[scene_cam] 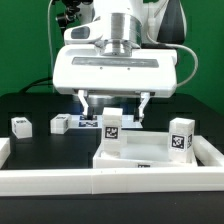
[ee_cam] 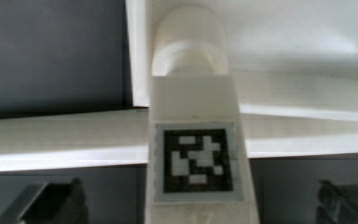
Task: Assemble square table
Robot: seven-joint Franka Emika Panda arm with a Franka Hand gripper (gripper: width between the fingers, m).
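Square table [scene_cam: 140,160] half done, we reckon: two legs [scene_cam: 112,125] stand on it, two more lie loose at the exterior view's left, gripper [scene_cam: 114,108] wide and empty.

The gripper [scene_cam: 113,108] housing is seen in white, and its fingers [scene_cam: 82,102] in dark grey. Between them a white upright leg [ee_cam: 197,100] is marked with a black-and-white pixel tag [ee_cam: 197,165]. Beneath the gripper the square table slab [scene_cam: 150,153] is shown plain white. Beside the gripper, toward the exterior view's left, white loose legs [scene_cam: 20,125] bearing black-and-white tags are set against the black table [scene_cam: 30,105]. Behind it a green backdrop [scene_cam: 20,40] is seen.
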